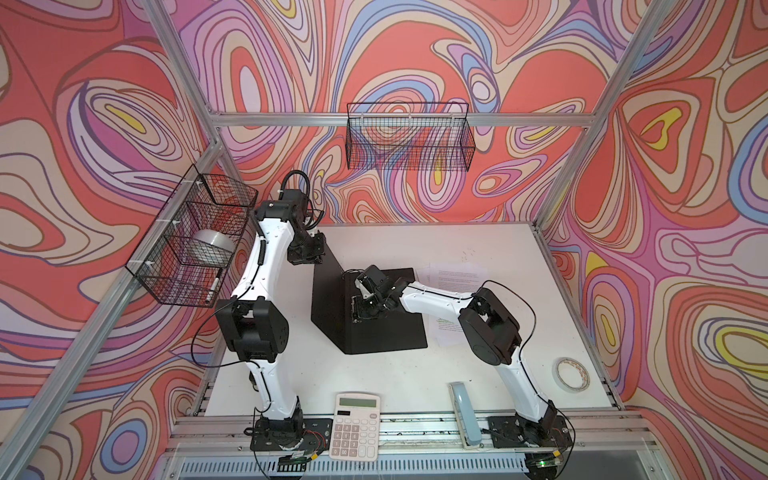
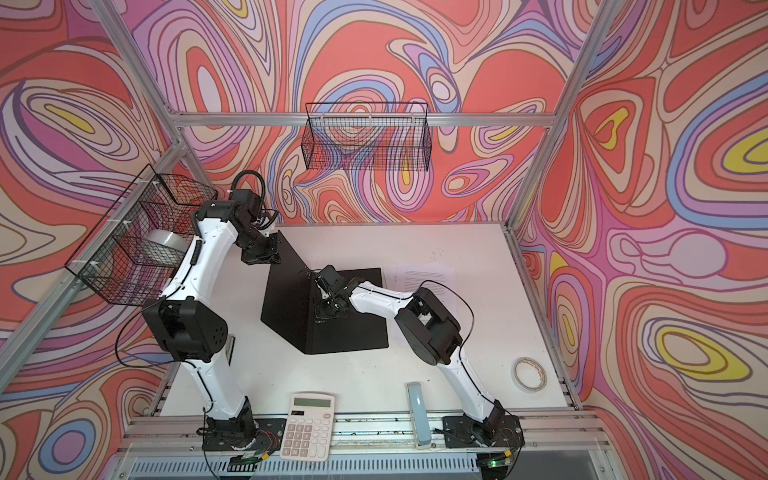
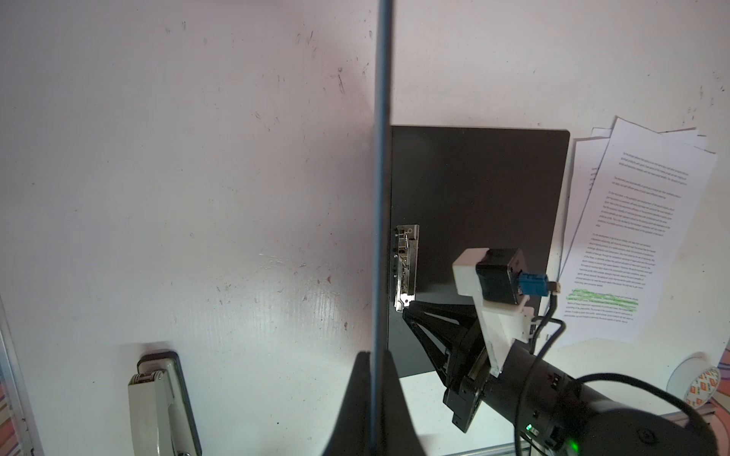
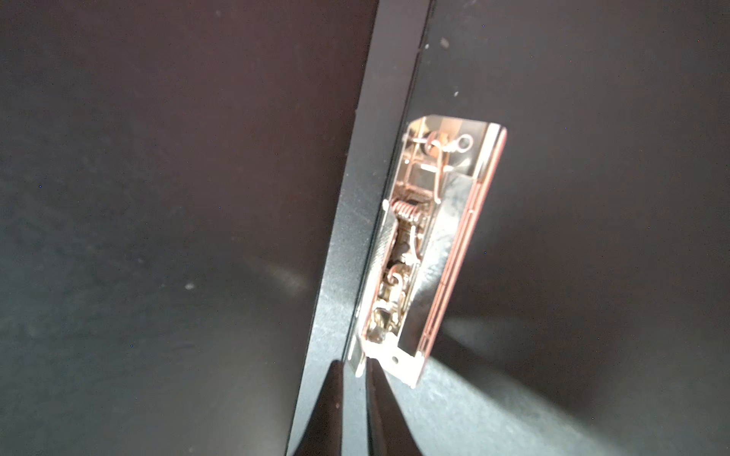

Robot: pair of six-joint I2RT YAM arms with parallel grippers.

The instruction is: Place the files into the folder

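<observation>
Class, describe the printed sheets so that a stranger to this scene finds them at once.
Find the white table. On it sits an open black folder; the files lie fanned beside it, on the right in both top views. Only they are paper: dense print with green-highlighted lines.

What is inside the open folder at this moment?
Only a metal clip by the spine, no papers: those lie beside the folder. The right arm hides part of the inside in both top views.

folder is black inside with a thin blue edge, files at 3 o'clock white with black text and green highlighted lines, tabletop plain white
</observation>
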